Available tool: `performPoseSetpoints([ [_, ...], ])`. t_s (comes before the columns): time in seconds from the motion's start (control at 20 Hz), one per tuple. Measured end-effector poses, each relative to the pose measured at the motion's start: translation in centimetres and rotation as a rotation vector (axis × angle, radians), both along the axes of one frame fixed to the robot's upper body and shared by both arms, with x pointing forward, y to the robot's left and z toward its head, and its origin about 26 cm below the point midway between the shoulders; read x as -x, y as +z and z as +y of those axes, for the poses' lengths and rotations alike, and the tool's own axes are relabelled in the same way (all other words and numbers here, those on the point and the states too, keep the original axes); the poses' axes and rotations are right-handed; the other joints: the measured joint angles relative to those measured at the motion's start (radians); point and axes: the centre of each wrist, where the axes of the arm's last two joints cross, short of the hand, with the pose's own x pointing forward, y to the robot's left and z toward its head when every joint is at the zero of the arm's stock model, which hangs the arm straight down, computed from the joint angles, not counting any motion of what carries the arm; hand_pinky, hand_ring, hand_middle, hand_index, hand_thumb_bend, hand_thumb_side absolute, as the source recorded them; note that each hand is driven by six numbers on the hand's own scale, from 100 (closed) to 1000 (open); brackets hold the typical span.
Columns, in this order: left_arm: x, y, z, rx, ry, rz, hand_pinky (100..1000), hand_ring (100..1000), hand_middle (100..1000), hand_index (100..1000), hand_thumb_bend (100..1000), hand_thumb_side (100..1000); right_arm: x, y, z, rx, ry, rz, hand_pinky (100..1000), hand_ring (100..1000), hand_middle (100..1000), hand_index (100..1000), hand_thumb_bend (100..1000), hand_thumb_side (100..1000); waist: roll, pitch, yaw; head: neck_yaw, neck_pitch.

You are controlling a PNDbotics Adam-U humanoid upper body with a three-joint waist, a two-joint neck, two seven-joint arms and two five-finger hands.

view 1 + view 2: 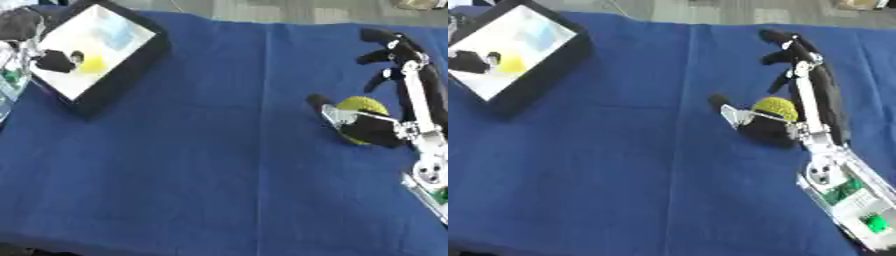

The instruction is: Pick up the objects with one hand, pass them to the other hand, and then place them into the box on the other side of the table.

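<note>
R hand (411, 95) hung at 3 o'clock above the blue cloth (219, 165), fingers bent, thumb beside the yellow ball (363, 106), nothing gripped yet. L hand (22, 25) at 10 o'clock by the box (122, 70), fingers unclear. Best: curl fully round ball before lifting.

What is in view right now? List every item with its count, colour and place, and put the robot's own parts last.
Tablecloth: one, blue, covering the table.
Box: one, black rim with a white inside, far left corner of the table.
Things in the box: one yellow, at its left end; the light blue patch farther back I cannot identify.
Ball: one, yellow-green, textured, right side of the table, against the right robot hand.
Right robot hand: one, black and silver, fingers bent, thumb beside the ball.
Left robot hand: one, black, far left edge beside the box; fingers unclear.
</note>
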Motion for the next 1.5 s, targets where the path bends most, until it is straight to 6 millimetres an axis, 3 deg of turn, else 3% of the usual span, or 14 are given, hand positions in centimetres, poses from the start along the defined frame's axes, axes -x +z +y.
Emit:
performPoseSetpoints([
  [0.2,0.0,0.0,0.0,-0.004,-0.003,0.008,919,836,727,874,419,399,0.0,0.0,0.0,-0.003,0.002,0.001,396,679,785,852,632,250,0.000,0.000,0.001,0.001,0.000],
  [0.35,0.0,0.1,0.0,0.000,-0.001,0.003,913,823,710,863,279,350,0.0,0.0,0.0,-0.004,0.002,0.000,396,679,785,852,631,250,0.000,0.000,0.003,0.001,0.001],
  [0.55,0.1,0.3,0.0,0.024,-0.001,-0.014,913,823,710,863,279,350,0.0,0.0,0.0,-0.005,0.002,-0.001,396,679,785,852,631,250,0.000,0.000,0.003,0.001,0.003],
  [0.6,0.1,0.3,0.0,0.029,-0.003,-0.018,901,804,701,832,100,287,0.0,0.0,0.0,-0.005,0.002,-0.001,395,679,784,848,625,256,0.000,-0.001,0.003,-0.001,0.006],
  [0.75,0.3,0.9,-0.5,0.049,-0.028,-0.051,871,786,689,775,100,259,0.0,-0.1,-0.4,-0.007,-0.027,0.008,397,682,785,847,619,273,0.000,-0.011,0.003,-0.030,0.024],
  [1.2,2.2,2.9,-1.8,0.134,-0.122,-0.143,868,770,665,752,100,248,0.3,-1.0,-2.7,0.062,-0.163,0.141,427,727,808,847,622,360,-0.002,-0.031,-0.012,-0.093,0.053],
  [1.5,2.5,2.5,-1.6,0.155,-0.126,-0.134,868,776,675,753,100,251,0.6,-1.5,-3.9,0.121,-0.220,0.288,474,762,834,850,620,394,-0.004,-0.042,-0.026,-0.108,0.061],
])
